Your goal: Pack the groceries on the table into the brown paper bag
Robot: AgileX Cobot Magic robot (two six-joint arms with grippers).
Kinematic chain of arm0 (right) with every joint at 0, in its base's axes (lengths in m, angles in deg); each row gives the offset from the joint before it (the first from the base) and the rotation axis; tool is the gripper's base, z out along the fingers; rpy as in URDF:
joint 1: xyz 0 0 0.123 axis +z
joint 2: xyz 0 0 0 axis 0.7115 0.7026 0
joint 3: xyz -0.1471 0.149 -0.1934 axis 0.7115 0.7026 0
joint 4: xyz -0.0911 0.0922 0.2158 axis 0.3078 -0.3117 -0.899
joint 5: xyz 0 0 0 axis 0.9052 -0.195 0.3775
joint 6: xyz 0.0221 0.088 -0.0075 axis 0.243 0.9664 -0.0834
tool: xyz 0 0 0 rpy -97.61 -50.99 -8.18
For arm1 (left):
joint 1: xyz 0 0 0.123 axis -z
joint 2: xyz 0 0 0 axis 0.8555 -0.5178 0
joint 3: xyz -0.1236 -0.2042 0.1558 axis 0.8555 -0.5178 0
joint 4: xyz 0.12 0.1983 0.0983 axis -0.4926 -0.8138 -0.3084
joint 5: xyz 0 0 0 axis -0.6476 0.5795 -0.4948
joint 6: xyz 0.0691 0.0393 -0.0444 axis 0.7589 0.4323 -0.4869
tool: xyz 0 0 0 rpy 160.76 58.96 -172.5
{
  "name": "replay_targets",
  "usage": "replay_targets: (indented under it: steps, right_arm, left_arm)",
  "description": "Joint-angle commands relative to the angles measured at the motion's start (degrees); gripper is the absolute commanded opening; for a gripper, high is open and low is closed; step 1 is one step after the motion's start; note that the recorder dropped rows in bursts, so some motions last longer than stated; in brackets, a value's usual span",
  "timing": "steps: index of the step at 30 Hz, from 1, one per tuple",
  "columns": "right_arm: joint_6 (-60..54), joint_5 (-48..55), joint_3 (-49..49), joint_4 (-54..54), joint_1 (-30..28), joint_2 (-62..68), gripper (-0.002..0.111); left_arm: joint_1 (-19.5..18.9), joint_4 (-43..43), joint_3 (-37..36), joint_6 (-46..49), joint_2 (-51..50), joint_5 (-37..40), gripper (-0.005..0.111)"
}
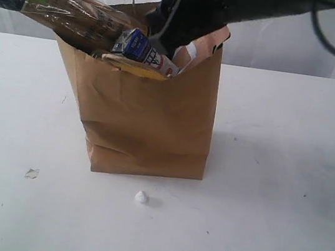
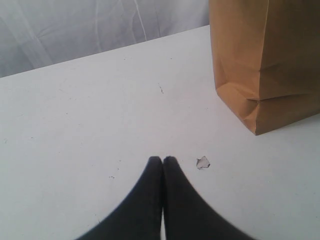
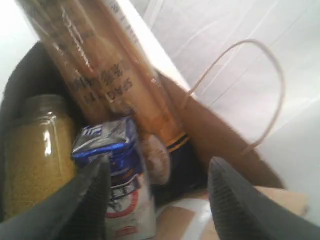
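Observation:
The brown paper bag point(image 1: 150, 116) stands upright mid-table point(image 1: 290, 150). The long spaghetti pack point(image 1: 65, 9) pokes out of its top toward the left, and the blue-white pouch point(image 1: 144, 49) leans at the rim. My right arm reaches into the bag's mouth. In its wrist view the right gripper point(image 3: 160, 162) is open, with the blue-white pouch point(image 3: 112, 145) beside one finger, a yellow-grain container point(image 3: 35, 150), the spaghetti pack point(image 3: 100, 65) and a tan packet point(image 3: 190, 220) below. Nothing is held. My left gripper point(image 2: 163, 159) is shut and empty over the table point(image 2: 90, 110), left of the bag point(image 2: 265, 60).
A small white crumb point(image 1: 140, 197) lies in front of the bag and a thin flake point(image 1: 32, 173) to its front left; the flake point(image 2: 202, 162) lies well lower than my left fingertips. One loop handle point(image 3: 260, 75) arches over the bag's rim.

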Motion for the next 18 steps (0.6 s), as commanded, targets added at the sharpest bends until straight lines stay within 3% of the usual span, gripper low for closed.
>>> replay_targets:
  steps: [1, 5, 8, 12, 15, 18]
  right_arm:
    - [0.4, -6.6, -0.1, 5.2, -0.2, -7.0, 0.047]
    - [3.6, -7.5, -0.1, 7.6, -2.9, -10.9, 0.025]
    - [12.2, 1.3, -0.1, 15.1, -8.8, -11.8, 0.002]
    - [29.7, 11.7, 2.1, 33.6, -20.4, -11.0, 0.000]
    - [41.9, 5.4, 6.2, 40.5, -31.4, -11.0, 0.000]
    - [57.7, -2.8, 9.5, 40.3, -42.4, -11.0, 0.000]
  left_arm:
    - [0.5, 0.5, -0.4, 0.1, 0.4, -0.2, 0.000]
    - [0.5, 0.5, -0.4, 0.1, 0.4, -0.2, 0.000]
    - [0.5, 0.5, -0.4, 0.1, 0.4, -0.2, 0.000]
    - [0.5, 0.5, -0.4, 0.1, 0.4, -0.2, 0.000]
    - [0.5, 0.5, -0.4, 0.1, 0.4, -0.2, 0.000]
    - [0.5, 0.5, -0.4, 0.1, 0.4, -0.2, 0.000]
